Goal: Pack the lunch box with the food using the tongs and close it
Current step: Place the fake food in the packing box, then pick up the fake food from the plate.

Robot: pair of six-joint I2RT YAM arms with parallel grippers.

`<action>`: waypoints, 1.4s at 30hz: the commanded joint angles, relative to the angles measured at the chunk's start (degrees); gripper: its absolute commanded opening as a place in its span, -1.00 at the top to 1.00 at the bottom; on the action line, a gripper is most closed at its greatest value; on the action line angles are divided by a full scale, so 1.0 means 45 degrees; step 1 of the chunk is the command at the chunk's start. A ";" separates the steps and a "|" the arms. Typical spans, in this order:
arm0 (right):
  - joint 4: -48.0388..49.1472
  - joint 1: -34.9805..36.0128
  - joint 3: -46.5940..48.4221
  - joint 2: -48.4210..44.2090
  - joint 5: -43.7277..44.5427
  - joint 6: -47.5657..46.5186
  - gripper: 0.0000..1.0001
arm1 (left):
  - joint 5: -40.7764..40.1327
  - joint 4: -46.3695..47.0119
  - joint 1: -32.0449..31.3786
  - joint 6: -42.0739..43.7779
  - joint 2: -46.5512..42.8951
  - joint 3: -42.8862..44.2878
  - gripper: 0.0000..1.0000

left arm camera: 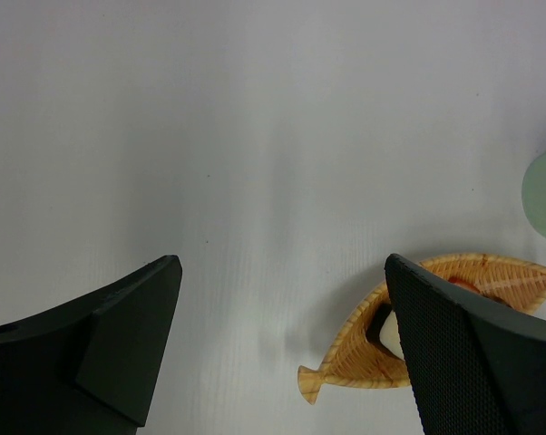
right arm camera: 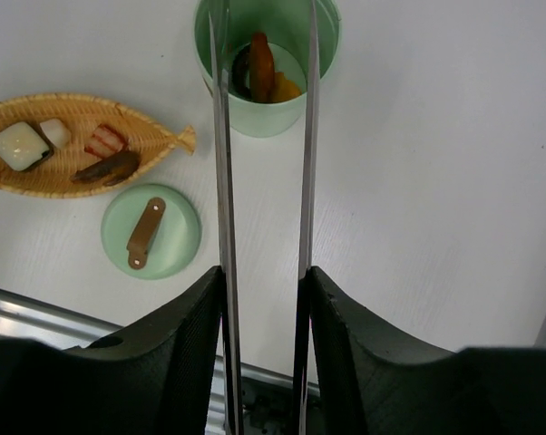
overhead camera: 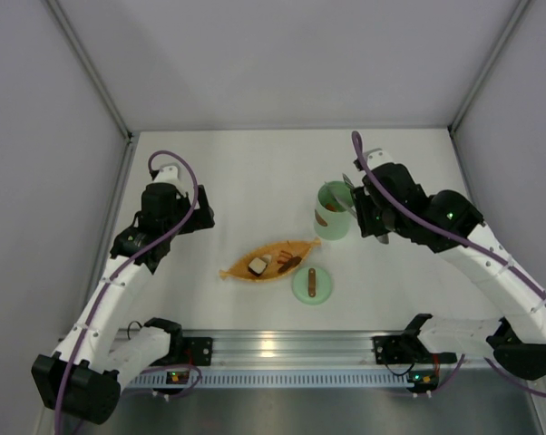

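Note:
The mint-green lunch box [overhead camera: 332, 212] stands upright and open, right of the table's middle. My right gripper [right arm camera: 264, 272] is shut on the tongs [right arm camera: 222, 181]. Their two thin arms stand apart and reach over the lunch box [right arm camera: 266, 109] mouth. Orange and dark pieces of food [right arm camera: 262, 69] lie inside it. More food [right arm camera: 21, 145], white-and-dark, red-striped and brown, sits in the orange dish [right arm camera: 164, 143]. The green lid [right arm camera: 164, 249] with its brown handle lies flat on the table near the dish. My left gripper [left arm camera: 282, 263] hangs open above the table, left of the dish [left arm camera: 364, 362].
The orange leaf-shaped dish [overhead camera: 282, 249] lies in front of the lunch box, with the lid [overhead camera: 311, 284] just right of it. Grey walls close in the table on three sides. An aluminium rail [overhead camera: 273, 346] runs along the near edge.

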 commanded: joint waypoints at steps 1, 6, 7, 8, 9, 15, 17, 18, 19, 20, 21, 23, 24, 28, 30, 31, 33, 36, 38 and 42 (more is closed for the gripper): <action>-0.0063 -0.0199 0.0025 -0.0326 0.0087 -0.0007 0.17 | 0.0136 0.0317 0.0044 0.0150 -0.0201 0.0215 -0.98; -0.0122 -0.0199 0.0161 -0.0306 -0.0088 -0.0104 0.16 | 0.0136 0.0337 0.0044 0.0131 -0.0201 0.0215 -0.98; -0.0103 -0.0218 0.0200 -0.0306 -0.0147 -0.0105 0.16 | 0.0136 0.0337 0.0044 0.0131 -0.0201 0.0215 -0.98; -0.0102 -0.0199 0.0375 -0.0248 -0.0244 -0.0144 0.16 | 0.0155 0.0337 0.0044 0.0150 -0.0182 0.0215 -0.98; -0.0122 -0.0199 0.0492 -0.0189 -0.0477 -0.0202 0.16 | 0.0156 0.0337 0.0044 0.0150 -0.0201 0.0215 -0.98; -0.0220 -0.0062 0.1488 0.0357 -0.1748 -0.0320 0.18 | 0.0136 0.0337 0.0044 0.0131 -0.0182 0.0215 -0.98; -0.0219 0.0268 0.1761 0.0591 -0.1827 -0.0281 0.18 | 0.0136 0.0337 0.0044 0.0150 -0.0163 0.0215 -0.98; -0.0181 0.0405 0.1821 0.0670 -0.1963 -0.0203 0.18 | 0.0136 0.0337 0.0044 0.0131 -0.0182 0.0215 -0.98; -0.0123 0.0562 0.1841 0.0729 -0.2041 -0.0183 0.19 | 0.0136 0.0356 0.0044 0.0150 -0.0163 0.0215 -0.98; -0.0025 0.0853 0.1861 0.0865 -0.2119 -0.0106 0.19 | 0.0136 0.0337 0.0044 0.0131 -0.0143 0.0215 -0.98; 0.0014 0.1011 0.1841 0.0943 -0.2159 -0.0008 0.19 | 0.0117 0.0337 0.0044 0.0131 -0.0143 0.0215 -0.98; 0.0112 0.1594 0.1705 0.1119 -0.2140 0.0148 0.20 | 0.0116 0.0337 0.0044 0.0131 -0.0123 0.0215 -0.98; 0.0267 0.1811 0.1608 0.1158 -0.2140 0.0304 0.20 | 0.0116 0.0337 0.0044 0.0150 -0.0123 0.0215 -0.98; 0.0795 0.2730 0.0945 0.1315 -0.2256 0.0715 0.20 | 0.0136 0.0337 0.0044 0.0150 -0.0123 0.0235 -0.98; 0.1068 0.3101 0.0301 0.1373 -0.2412 0.0948 0.21 | 0.0156 0.0317 0.0044 0.0150 -0.0123 0.0215 -0.98; 0.1418 0.3276 -0.0108 0.1374 -0.2490 0.1046 0.20 | 0.0156 0.0337 0.0044 0.0150 -0.0123 0.0215 -0.98; 0.1713 0.3414 -0.0539 0.1432 -0.2724 0.1261 0.21 | 0.0175 0.0337 0.0044 0.0150 -0.0123 0.0215 -0.98; 0.2318 0.3629 -0.1262 0.1510 -0.2998 0.1437 0.21 | 0.0214 0.0337 0.0044 0.0150 -0.0123 0.0215 -0.98; 0.2785 0.3688 -0.1711 0.1549 -0.3174 0.1516 0.21 | 0.0234 0.0337 0.0044 0.0131 -0.0104 0.0196 -0.98; 0.3393 0.3727 -0.2162 0.1686 -0.3487 0.1672 0.21 | 0.0253 0.0317 0.0044 0.0150 -0.0026 0.0215 -0.98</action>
